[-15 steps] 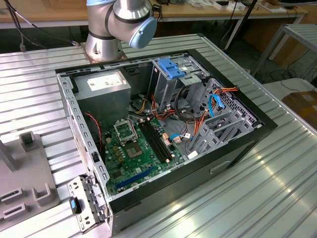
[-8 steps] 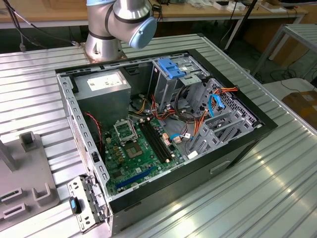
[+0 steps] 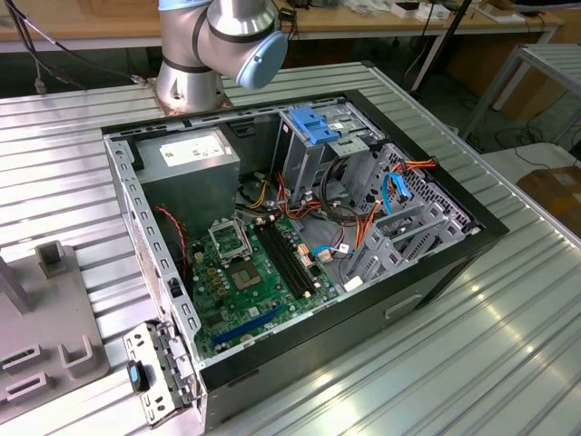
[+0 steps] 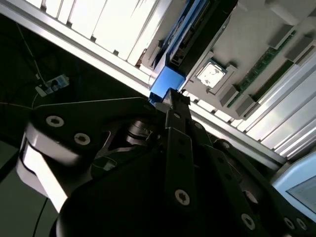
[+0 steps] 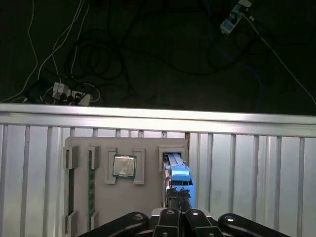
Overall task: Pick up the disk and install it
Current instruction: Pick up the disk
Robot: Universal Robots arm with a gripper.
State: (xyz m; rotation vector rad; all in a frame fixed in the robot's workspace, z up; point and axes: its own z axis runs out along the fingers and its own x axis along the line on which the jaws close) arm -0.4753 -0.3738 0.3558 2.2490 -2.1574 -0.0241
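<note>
In both wrist views the disk [image 5: 178, 173] stands on edge in a slot of a grey fixture tray [image 5: 148, 197], its bright blue carrier frame [image 4: 167, 81] facing the camera. My gripper [image 5: 180, 200] is directly over the disk's near end. Its dark fingers [image 4: 174, 106] are drawn together at the tips, right on the blue frame. The disk still sits in its slot. In the exterior view the open computer case [image 3: 300, 227] lies on the table, with a blue-topped drive cage [image 3: 318, 127] at its far side.
The tray also holds a processor chip [image 5: 124, 165] and memory sticks [image 5: 90, 173] in its other recesses. The tray rests on a ribbed metal table [image 5: 247, 163]; beyond the table's edge is a dark floor with cables [image 5: 74, 94]. The arm's base [image 3: 195, 64] stands behind the case.
</note>
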